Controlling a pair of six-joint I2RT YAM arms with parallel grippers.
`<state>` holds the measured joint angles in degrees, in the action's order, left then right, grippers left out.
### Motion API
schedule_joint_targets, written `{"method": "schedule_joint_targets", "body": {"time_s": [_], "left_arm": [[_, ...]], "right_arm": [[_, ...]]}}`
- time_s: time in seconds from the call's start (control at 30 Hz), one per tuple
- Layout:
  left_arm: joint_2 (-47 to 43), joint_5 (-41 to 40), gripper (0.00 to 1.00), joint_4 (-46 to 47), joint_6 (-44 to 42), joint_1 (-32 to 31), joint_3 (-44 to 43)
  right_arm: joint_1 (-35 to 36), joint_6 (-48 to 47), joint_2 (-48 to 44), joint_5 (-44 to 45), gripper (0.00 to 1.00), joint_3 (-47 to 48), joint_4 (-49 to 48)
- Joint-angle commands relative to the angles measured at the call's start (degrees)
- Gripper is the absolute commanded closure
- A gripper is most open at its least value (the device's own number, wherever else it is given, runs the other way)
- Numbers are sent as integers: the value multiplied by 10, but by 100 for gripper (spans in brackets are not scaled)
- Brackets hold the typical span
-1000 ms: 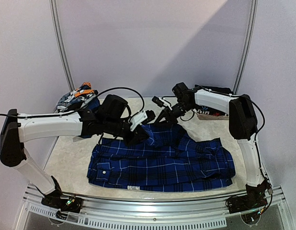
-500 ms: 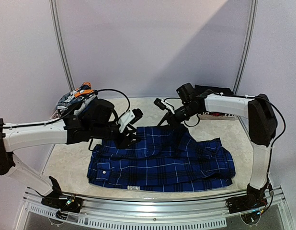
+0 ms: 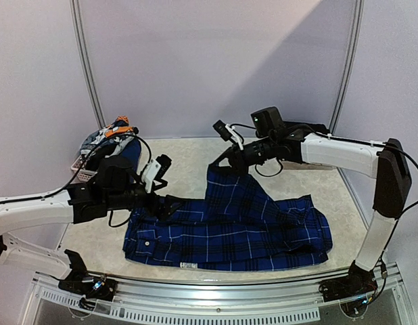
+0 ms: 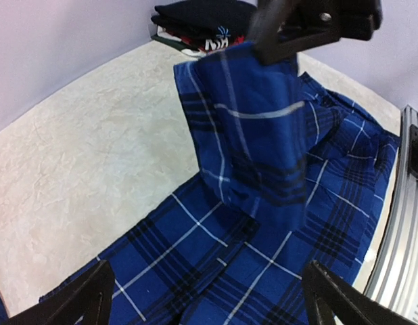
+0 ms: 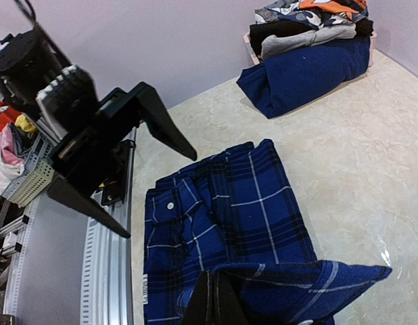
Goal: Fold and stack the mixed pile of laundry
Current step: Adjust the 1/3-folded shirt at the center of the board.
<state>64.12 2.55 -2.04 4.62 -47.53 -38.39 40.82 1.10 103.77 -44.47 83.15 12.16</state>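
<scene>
A blue plaid garment (image 3: 236, 227) lies spread across the middle of the table. My right gripper (image 3: 220, 157) is shut on its far edge and holds that flap (image 4: 260, 128) raised above the rest; the pinch shows at the bottom of the right wrist view (image 5: 222, 301). My left gripper (image 3: 170, 206) hovers open well above the garment's left part, its two fingers (image 4: 80, 298) spread wide with only flat cloth beneath. The rest of the mixed laundry pile (image 3: 107, 139), grey, white, orange and dark blue pieces (image 5: 307, 47), sits at the back left corner.
A pale basket (image 3: 80, 164) holds the back-left pile. A stack of dark folded clothes (image 3: 300, 130) lies at the back right (image 4: 202, 17). A metal rail (image 3: 216, 298) runs along the near table edge, and curved frame poles (image 3: 87, 68) stand at the back.
My left gripper opened, released the plaid cloth and drew back to the left. My right gripper closed on the far edge and lifted it up and slightly left.
</scene>
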Motion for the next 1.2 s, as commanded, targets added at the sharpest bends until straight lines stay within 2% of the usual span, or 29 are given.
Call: {"method": "schedule_joint_targets", "body": {"time_s": [0.0, 0.1, 0.17, 0.33, 0.43, 0.67, 0.9, 1.0, 1.17], "left_arm": [[-4, 126, 0, 121, 47, 50, 45], [40, 242, 1, 195, 73, 89, 55], [86, 295, 0, 234, 83, 96, 48], [201, 382, 0, 326, 124, 103, 9], [260, 437, 1, 456, 188, 110, 6], [390, 518, 0, 644, 296, 121, -38], [474, 564, 2, 762, 380, 125, -87], [498, 586, 13, 839, 435, 125, -91], [502, 603, 42, 849, 443, 123, -92]], "right_arm": [[-1, -34, -33, -96, 100, -15, 32], [-1, -102, -36, -154, 100, -11, 97], [-1, -160, -36, -161, 100, -4, 141], [0, -226, -36, -177, 100, 4, 190], [-1, -244, -41, -182, 100, 5, 202], [-1, -274, -51, -195, 100, 12, 227], [-1, -287, -58, -193, 100, 20, 234], [-1, -284, -57, -184, 100, 23, 230], [-1, -265, -50, -164, 100, 25, 215]]}}
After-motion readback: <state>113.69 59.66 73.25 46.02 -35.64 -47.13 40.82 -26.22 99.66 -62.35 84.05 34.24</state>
